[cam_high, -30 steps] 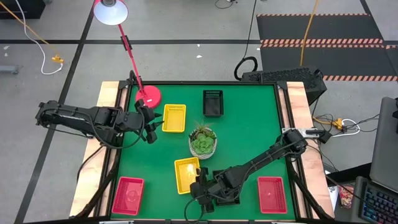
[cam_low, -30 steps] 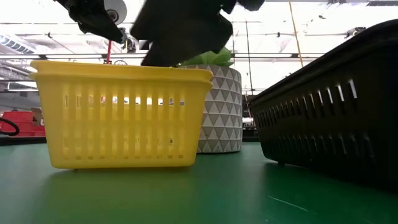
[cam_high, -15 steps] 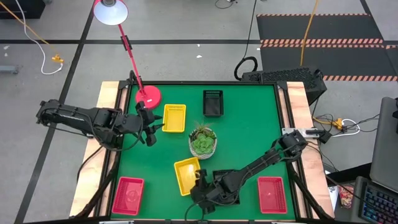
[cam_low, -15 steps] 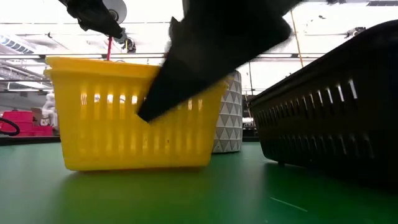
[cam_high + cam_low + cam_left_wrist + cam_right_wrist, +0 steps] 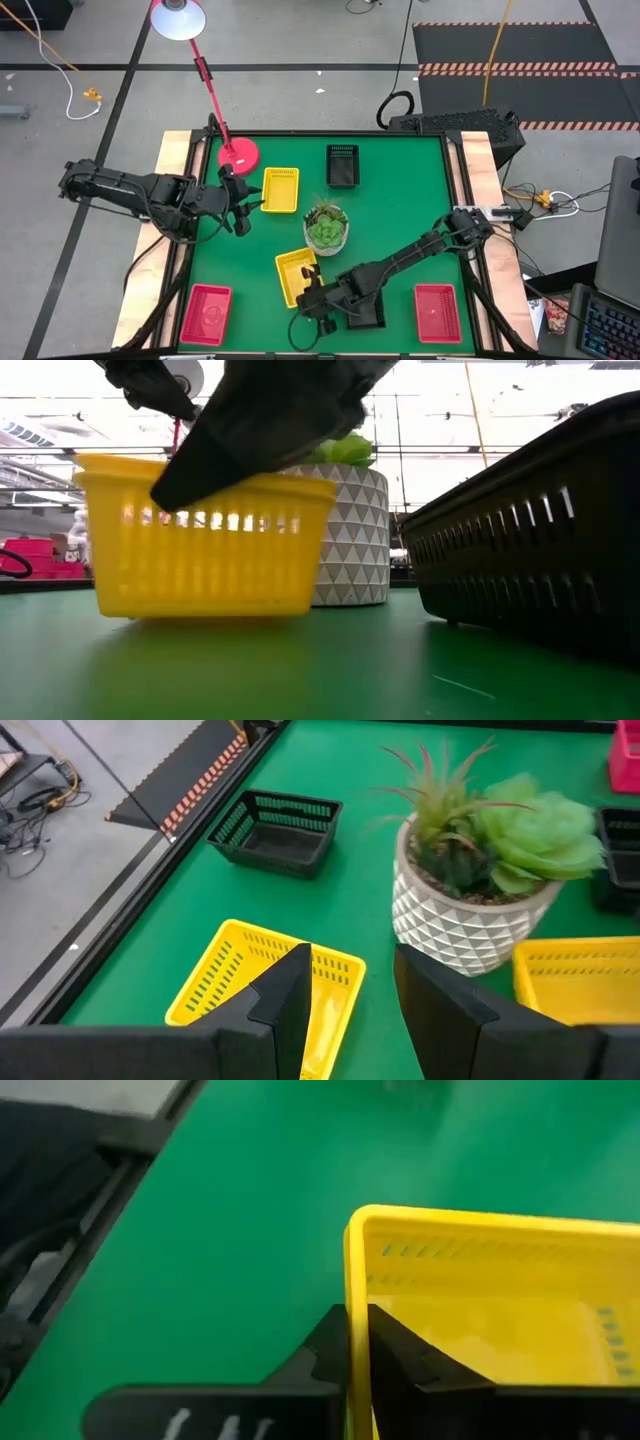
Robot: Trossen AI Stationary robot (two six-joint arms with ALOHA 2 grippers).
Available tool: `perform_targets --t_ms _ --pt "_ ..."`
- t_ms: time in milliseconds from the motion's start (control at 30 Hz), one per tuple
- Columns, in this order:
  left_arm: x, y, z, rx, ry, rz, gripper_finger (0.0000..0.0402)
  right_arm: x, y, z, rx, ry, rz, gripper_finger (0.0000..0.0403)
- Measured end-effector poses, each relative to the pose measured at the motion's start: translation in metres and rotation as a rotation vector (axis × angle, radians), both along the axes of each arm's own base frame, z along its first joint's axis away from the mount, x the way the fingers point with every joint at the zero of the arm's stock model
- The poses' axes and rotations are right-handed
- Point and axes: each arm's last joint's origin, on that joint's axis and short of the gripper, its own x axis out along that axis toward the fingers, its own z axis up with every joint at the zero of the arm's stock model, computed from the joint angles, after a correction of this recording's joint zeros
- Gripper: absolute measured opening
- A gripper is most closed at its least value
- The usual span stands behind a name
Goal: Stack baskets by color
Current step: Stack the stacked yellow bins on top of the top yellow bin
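Yellow basket (image 5: 295, 276) near the front edge is clamped at its rim by the right gripper (image 5: 313, 297). Left gripper (image 5: 244, 205), fingers apart, holds nothing beside the second yellow basket (image 5: 280, 189).

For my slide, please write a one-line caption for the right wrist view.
Right gripper fingers shut on the rim of a yellow basket above the green table.

A grey floor (image 5: 300, 40) crossed by dark lines is seen, with a striped mat (image 5: 515, 55) and cables (image 5: 60, 60) laid on it.
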Motion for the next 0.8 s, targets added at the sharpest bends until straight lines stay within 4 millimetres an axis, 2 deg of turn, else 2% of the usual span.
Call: perform_targets --t_ms 333,467,600,800 --pt "-0.001 -0.013 0.001 -0.013 -0.022 -0.062 0.0147 0.014 -0.009 0.013 -0.015 -0.15 0.096 0.001" --pt "0.0 -0.022 0.006 -0.027 -0.082 -0.116 0.0147 0.027 -0.022 0.03 -0.046 -0.214 0.094 0.0008" --pt "-0.001 -0.043 0.021 -0.027 -0.224 -0.295 0.0147 0.037 -0.035 0.045 -0.051 -0.258 0.071 0.0007" --pt "-0.017 -0.062 0.037 -0.035 -0.348 -0.432 0.0147 0.049 -0.063 0.06 -0.11 -0.289 0.007 0.0007"
